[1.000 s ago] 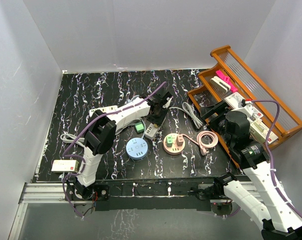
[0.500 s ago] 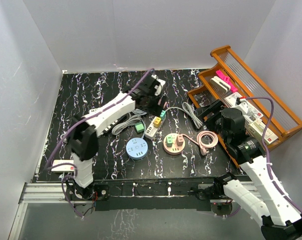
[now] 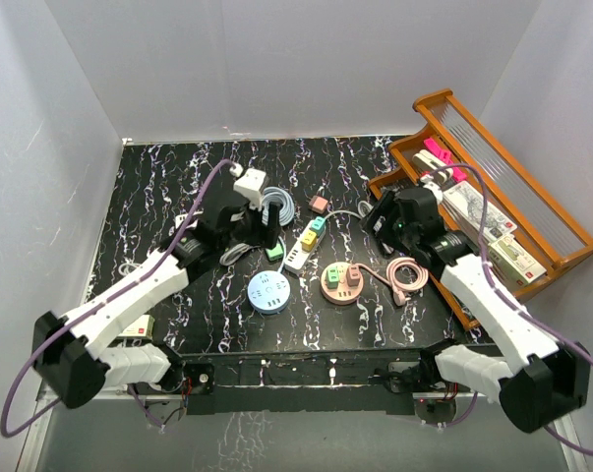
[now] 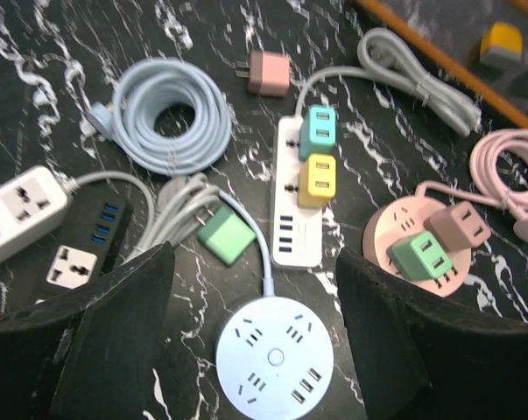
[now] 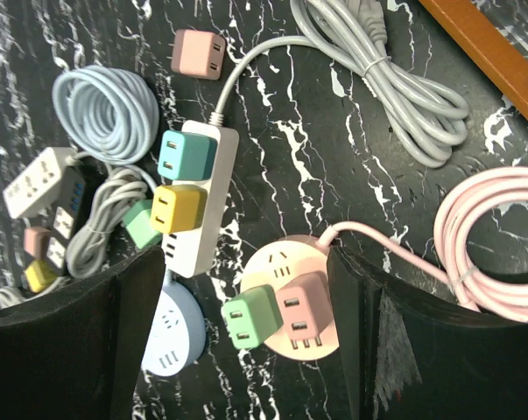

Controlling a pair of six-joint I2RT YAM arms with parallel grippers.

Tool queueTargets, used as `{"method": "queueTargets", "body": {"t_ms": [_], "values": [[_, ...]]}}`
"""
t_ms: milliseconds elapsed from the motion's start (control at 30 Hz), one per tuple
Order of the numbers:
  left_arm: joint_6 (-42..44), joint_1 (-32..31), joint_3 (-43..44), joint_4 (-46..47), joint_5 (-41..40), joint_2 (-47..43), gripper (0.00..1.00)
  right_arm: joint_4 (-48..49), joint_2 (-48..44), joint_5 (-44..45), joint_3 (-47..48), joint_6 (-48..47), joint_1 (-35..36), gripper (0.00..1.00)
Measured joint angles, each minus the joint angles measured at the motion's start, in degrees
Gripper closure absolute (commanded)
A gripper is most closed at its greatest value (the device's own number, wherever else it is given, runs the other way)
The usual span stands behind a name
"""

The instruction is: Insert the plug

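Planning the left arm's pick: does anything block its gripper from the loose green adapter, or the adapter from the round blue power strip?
Nothing visible. The green adapter lies uncovered ahead of the open left gripper; the round blue power strip beside it has bare sockets. Only its thin cord curves past.

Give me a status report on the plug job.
Left gripper open, empty. Right gripper open, empty. Green plug loose beside blue round socket, not inserted. Grey cable close beside it.

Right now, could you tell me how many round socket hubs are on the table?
2. The blue round hub lies toward the front edge with nothing plugged in; the pink round hub sits to its right, carrying a green adapter and a pink adapter. None seems hidden.
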Motion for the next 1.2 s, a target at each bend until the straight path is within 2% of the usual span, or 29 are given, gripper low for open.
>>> {"method": "queueTargets", "body": {"t_ms": [100, 267, 433, 567, 833, 1200], "values": [[1.33, 0.09, -3.72, 3.28, -1.4, -5.66, 0.27, 0.04, 7.43, -0.44, 5.27, -3.48, 0.7, 0.24], [3.89, 0.09, -7.37, 8.09, -3.72, -12.35, 0.26, 0.28, 25.14, -1.53, 23.15, -11.8, 2.25, 0.22], [5.29, 0.09, -11.06, 11.26, -6.51, -16.0, 0.26, -2.64, 44.02, -0.98, 41.09, -20.15, 4.02, 0.19], [5.38, 0.11, -14.05, 13.0, -7.72, -18.34, 0.25, -6.14, 55.12, 1.31, 49.99, -26.88, 6.1, 0.19], [5.29, 0.11, -14.93, 13.35, -8.2, -18.91, 0.25, -10.56, 64.04, -0.22, 58.73, -36.28, 7.41, 0.2], [5.31, 0.11, -14.93, 13.42, -8.15, -18.47, 0.23, -12.83, 71.06, -0.94, 62.66, -43.98, 7.04, 0.24]]}}
